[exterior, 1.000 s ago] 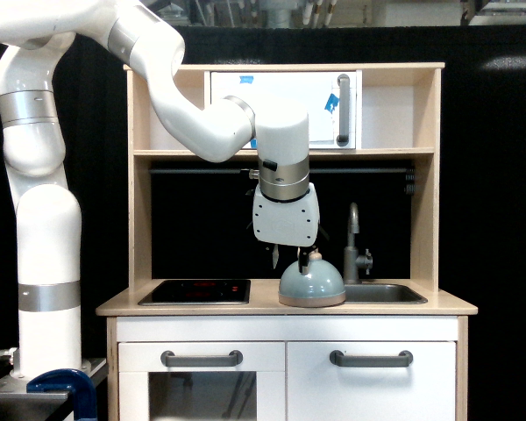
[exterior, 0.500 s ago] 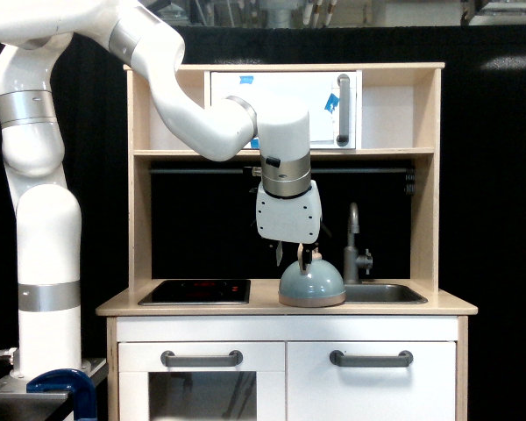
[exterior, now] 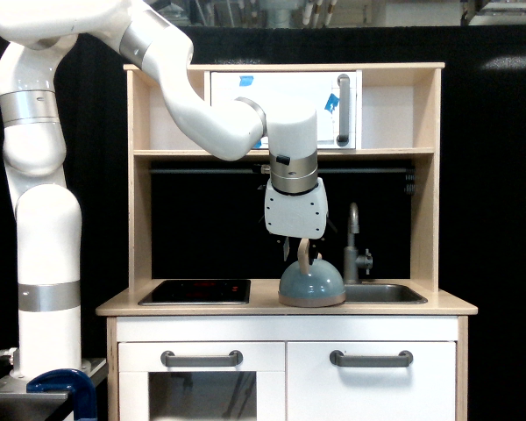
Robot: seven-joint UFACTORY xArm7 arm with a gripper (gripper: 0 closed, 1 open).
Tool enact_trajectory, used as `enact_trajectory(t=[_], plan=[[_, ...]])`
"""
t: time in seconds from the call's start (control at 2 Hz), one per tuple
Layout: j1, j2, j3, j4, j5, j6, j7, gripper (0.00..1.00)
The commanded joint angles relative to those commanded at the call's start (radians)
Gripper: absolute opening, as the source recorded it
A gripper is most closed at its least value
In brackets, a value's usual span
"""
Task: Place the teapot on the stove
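Stove [exterior: 195, 291]: black panel at the worktop's left end in the exterior view. Teapot [exterior: 311, 285] sits mid-worktop at the sink's [exterior: 384, 293] edge, well apart from the stove. Likely light, rigid, smooth-domed; the tan loop handle [exterior: 304, 256] is the hold. Gripper [exterior: 296, 250] hangs directly over that handle, fingers part hidden; it is open, contact cannot be told.

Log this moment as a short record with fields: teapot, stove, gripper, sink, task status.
teapot: pale blue-grey teapot sits on the wooden counter, between stove and sink, its tan handle upright
stove: black stove on the exterior view's left of the teapot, nothing on it
gripper: gripper directly above the teapot, its fingers at the handle; open, not gripping
sink: sink with grey faucet on the exterior view's right of the teapot
task status: teapot not yet on the stove
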Motion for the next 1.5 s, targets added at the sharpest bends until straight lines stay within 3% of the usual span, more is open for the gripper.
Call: enact_trajectory(t=[1.0,1.5], plan=[[0.015,0.045,0.085,0.024,0.063,-0.05,0.039,1.0],[0.003,0.047,0.094,0.023,0.066,-0.049,0.034,0.0]])
